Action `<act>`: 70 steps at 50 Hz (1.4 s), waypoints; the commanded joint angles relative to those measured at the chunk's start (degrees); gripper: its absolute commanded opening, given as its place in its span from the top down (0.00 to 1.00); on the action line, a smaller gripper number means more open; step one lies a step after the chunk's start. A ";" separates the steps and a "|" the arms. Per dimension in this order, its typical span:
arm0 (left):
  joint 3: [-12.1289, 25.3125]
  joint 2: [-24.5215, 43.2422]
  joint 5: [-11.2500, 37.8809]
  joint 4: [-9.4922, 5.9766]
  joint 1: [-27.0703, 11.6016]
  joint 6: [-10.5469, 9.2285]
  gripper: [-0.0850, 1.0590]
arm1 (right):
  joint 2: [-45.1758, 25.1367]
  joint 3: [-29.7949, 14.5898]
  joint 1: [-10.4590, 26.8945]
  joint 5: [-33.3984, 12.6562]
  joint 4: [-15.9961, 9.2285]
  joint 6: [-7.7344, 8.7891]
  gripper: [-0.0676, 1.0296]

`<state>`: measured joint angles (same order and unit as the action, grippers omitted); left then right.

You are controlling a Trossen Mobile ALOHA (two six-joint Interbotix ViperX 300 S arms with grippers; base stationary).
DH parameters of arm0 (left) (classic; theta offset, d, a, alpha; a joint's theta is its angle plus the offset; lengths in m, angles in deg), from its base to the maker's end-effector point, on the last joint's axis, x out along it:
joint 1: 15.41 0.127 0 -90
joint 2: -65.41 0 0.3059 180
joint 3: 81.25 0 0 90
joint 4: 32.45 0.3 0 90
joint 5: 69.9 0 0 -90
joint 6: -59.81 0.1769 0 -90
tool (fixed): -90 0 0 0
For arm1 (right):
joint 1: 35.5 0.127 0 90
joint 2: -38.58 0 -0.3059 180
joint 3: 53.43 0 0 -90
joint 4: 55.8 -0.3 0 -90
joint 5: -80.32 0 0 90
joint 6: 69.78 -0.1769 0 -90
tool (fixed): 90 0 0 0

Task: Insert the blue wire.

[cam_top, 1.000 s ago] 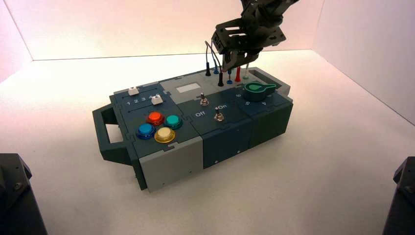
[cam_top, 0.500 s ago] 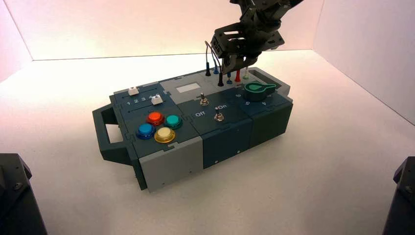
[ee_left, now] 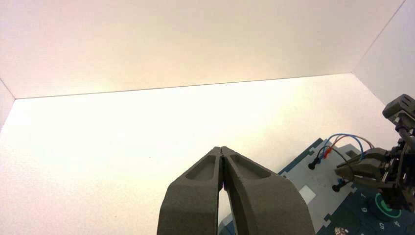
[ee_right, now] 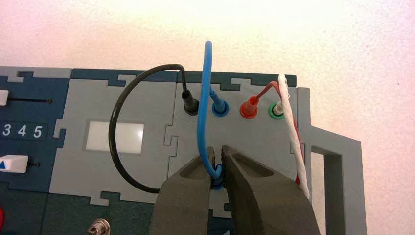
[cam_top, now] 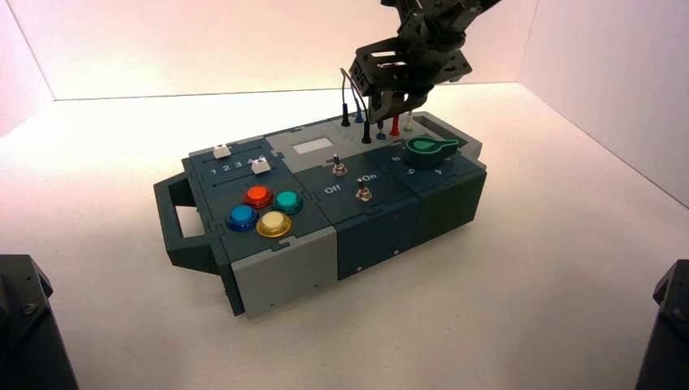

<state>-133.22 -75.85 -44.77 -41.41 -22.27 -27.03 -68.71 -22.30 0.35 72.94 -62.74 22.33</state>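
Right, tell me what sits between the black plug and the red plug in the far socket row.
One thing, in the right wrist view: the blue wire, its far plug seated between the black plug and red plug. The right gripper pinches its near plug.

Over the last second the right pincer [cam_top: 388, 104] shifted slightly — it sank a little above the far grey panel [cam_top: 367, 132] of the box and drew marginally away from the camera, most of that travel falling in the first half-second. The red plug [cam_top: 395, 126] and the blue plug [cam_top: 380, 129] beneath it stayed in view. Between the half-second mark and now the pincer barely moved at all — its pose over the row of plugs was almost the same.
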 commanded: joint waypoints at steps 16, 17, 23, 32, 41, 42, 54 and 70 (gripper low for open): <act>0.70 0.09 -0.88 0.00 -0.26 0.09 0.95 | 0.53 -2.81 -0.09 -8.00 1.49 0.09 0.96; 0.70 0.09 -0.88 0.09 -0.26 0.09 0.95 | 0.44 -2.81 -0.09 -8.26 1.49 0.09 0.96; 0.79 0.00 -0.88 0.09 -0.26 0.09 0.95 | 0.09 -3.16 -0.18 -9.84 1.49 0.18 0.96; 0.70 0.00 -0.88 0.09 -0.26 0.09 0.95 | 0.18 -3.52 -0.18 -11.95 1.49 0.09 0.96; 0.70 0.00 -0.88 0.09 -0.26 0.09 0.95 | -0.35 -4.75 -0.09 -14.24 1.58 0.09 0.96; 0.70 -0.09 -0.88 0.09 -0.26 0.09 0.95 | -0.53 -4.83 -0.18 -14.33 1.58 0.09 0.96; 0.62 -0.09 -0.88 0.00 -0.26 0.09 0.95 | -4.39 -7.21 -0.09 -17.40 1.58 0.09 0.96; 0.53 -0.18 -0.88 0.09 -0.26 0.09 0.95 | -6.24 -7.65 -0.09 -18.11 1.58 0.09 0.96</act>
<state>-133.39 -76.29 -44.94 -41.41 -22.27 -27.12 -73.20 -30.47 0.00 55.62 -60.98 22.50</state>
